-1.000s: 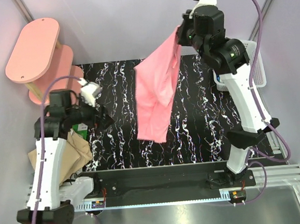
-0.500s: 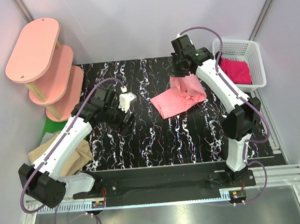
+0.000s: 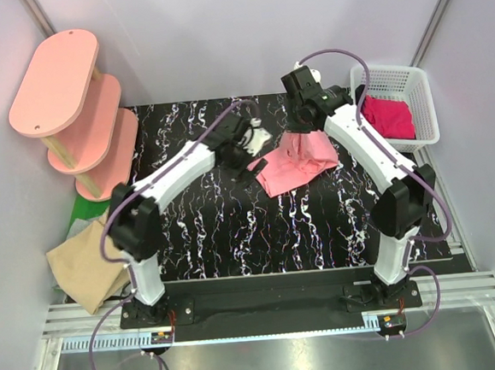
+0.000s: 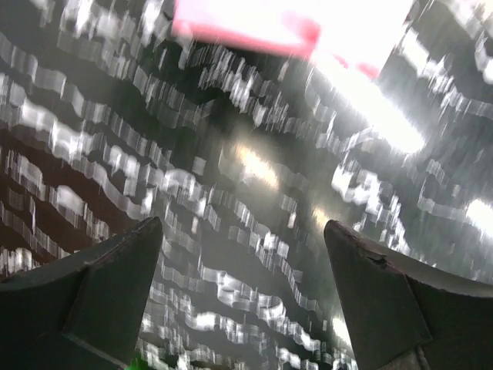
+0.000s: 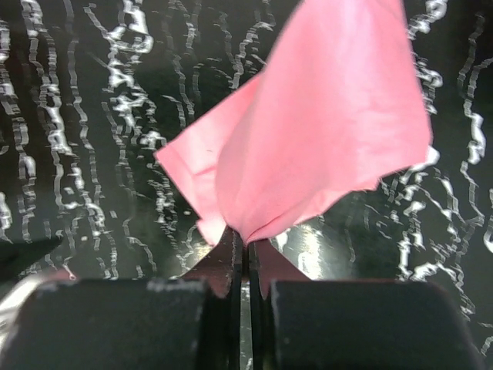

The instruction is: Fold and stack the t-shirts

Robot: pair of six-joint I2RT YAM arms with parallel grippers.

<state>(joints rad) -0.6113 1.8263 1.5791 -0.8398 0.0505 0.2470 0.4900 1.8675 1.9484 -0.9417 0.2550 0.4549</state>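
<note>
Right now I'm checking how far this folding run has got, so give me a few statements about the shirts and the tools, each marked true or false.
1. The right tool is shut on the salmon-pink t-shirt. True.
2. The left tool grips that shirt too. False: the left tool hangs open above the table, holding nothing.
3. The magenta-red t-shirt lies in the white basket. True.
4. The tan-beige t-shirt is stacked on the salmon-pink one. False: the tan-beige t-shirt lies apart, off the table's near left corner.
</note>
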